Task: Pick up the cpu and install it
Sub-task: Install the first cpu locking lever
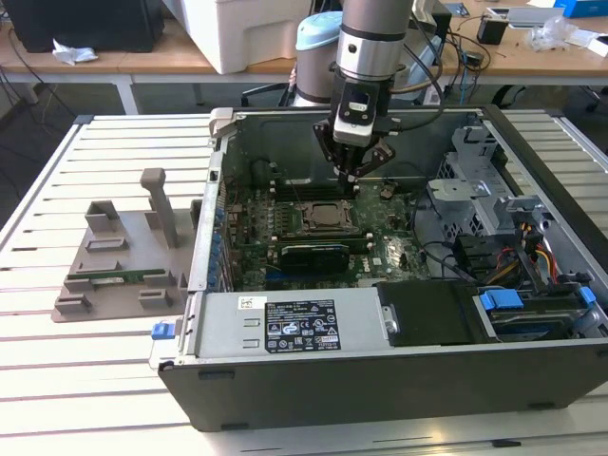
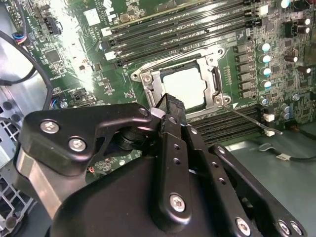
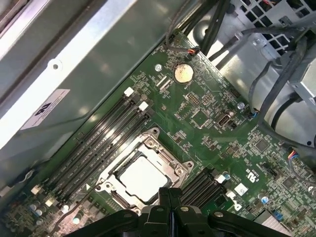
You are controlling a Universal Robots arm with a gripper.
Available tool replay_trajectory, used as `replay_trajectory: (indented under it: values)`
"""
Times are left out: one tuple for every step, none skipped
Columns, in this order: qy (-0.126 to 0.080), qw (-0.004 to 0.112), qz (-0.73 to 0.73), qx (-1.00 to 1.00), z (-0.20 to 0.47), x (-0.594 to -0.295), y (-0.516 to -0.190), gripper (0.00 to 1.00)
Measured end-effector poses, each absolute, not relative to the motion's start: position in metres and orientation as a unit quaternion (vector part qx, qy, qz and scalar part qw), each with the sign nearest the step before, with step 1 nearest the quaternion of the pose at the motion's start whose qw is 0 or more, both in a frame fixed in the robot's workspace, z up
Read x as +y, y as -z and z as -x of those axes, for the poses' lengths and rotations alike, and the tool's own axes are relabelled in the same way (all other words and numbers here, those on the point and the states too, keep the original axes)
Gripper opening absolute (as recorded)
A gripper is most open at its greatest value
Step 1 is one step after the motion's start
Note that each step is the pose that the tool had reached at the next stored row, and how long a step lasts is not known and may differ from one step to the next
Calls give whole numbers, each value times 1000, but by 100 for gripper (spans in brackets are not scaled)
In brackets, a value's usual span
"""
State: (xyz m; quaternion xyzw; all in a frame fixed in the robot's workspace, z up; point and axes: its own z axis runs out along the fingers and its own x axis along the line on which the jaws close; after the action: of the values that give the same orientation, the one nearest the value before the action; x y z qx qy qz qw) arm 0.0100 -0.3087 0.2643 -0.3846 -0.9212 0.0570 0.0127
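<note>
One cpu: flat square, pale silver top, seated in the metal-framed socket on one green motherboard. One gripper: fingers clenched together, gripping nothing, just above the socket's edge.

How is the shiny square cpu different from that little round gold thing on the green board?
The cpu is square and silvery-white; the coin battery is round and golden. The cpu is bigger and sits inside a metal socket frame; the coin battery has no such frame. Both lie flat on the green motherboard.
</note>
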Motion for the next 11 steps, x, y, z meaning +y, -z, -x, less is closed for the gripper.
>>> replay_trajectory:
  values:
    - [-57, 12, 380, -923, -10, -309, -264, 11]
    - [-57, 12, 378, -924, -10, -309, -264, 11]
    - [-57, 12, 374, -926, -10, -309, -264, 11]
    - [-57, 12, 367, -928, -10, -309, -264, 11]
    - [-57, 11, 365, -929, -10, -309, -264, 11]
    - [-57, 11, 362, -930, -10, -309, -264, 11]
    - [-57, 11, 356, -933, -10, -309, -264, 11]
    - [-57, 11, 353, -934, -10, -309, -264, 11]
    - [-57, 11, 350, -935, -10, -309, -264, 11]
    - [-58, 10, 343, -938, -10, -309, -264, 11]
    - [-58, 10, 337, -940, -10, -309, -264, 11]
